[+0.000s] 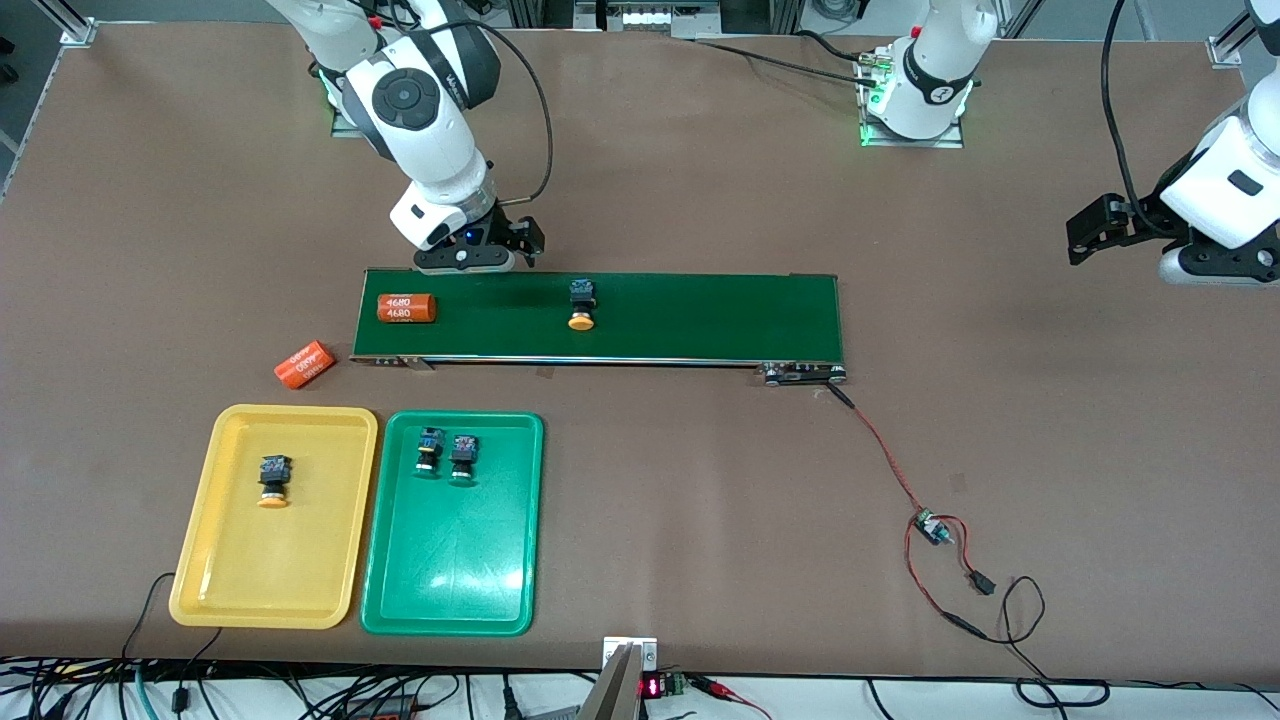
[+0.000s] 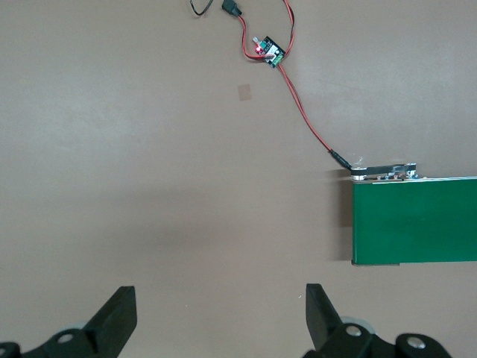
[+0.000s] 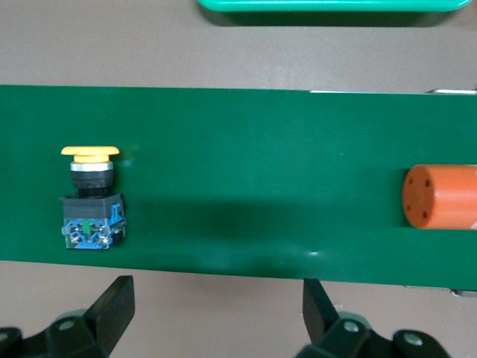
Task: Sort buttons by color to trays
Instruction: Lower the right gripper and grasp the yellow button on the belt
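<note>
One yellow-capped button lies on its side on the dark-green conveyor belt. A second yellow-capped button rests in the yellow tray. Two green-capped buttons lie side by side in the green tray, whose rim also shows in the right wrist view. My right gripper is open and empty, over the table at the belt's edge nearest the robot bases. My left gripper waits open and empty over bare table past the belt's left-arm end.
An orange cylinder printed 4680 lies on the belt toward the right arm's end. Another orange cylinder lies on the table beside that end. A red-and-black wire runs from the belt's motor end to a small circuit board.
</note>
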`<state>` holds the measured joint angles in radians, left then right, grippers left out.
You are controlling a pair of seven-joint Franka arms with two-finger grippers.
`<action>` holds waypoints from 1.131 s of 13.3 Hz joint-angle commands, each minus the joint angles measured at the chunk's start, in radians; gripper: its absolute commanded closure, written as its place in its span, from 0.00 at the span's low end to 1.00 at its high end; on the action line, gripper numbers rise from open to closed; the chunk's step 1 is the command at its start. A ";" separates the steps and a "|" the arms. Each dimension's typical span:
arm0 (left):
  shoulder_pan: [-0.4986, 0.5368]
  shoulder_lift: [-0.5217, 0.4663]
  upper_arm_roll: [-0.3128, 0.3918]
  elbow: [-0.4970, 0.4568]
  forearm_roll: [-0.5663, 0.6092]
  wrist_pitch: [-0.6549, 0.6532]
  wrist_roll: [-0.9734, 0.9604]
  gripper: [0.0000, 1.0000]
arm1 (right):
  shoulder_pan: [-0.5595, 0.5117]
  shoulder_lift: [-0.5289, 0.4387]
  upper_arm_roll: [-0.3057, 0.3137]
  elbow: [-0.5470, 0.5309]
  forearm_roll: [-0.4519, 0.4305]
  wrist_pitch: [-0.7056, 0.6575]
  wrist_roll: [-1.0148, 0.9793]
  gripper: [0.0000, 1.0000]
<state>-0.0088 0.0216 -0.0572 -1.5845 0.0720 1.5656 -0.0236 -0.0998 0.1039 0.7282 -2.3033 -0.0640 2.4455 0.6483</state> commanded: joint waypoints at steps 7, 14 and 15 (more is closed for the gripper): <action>0.004 0.001 -0.004 0.018 -0.015 -0.016 0.024 0.00 | 0.026 0.073 -0.003 0.042 -0.105 0.001 0.097 0.00; 0.004 0.001 -0.004 0.018 -0.015 -0.016 0.024 0.00 | 0.043 0.094 -0.020 0.056 -0.145 0.000 0.131 0.00; 0.004 0.001 -0.004 0.018 -0.014 -0.016 0.024 0.00 | 0.043 0.097 -0.027 0.059 -0.146 0.001 0.134 0.00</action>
<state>-0.0090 0.0216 -0.0575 -1.5845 0.0720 1.5656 -0.0195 -0.0710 0.1779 0.7188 -2.2668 -0.1821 2.4479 0.7520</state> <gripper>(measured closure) 0.000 0.000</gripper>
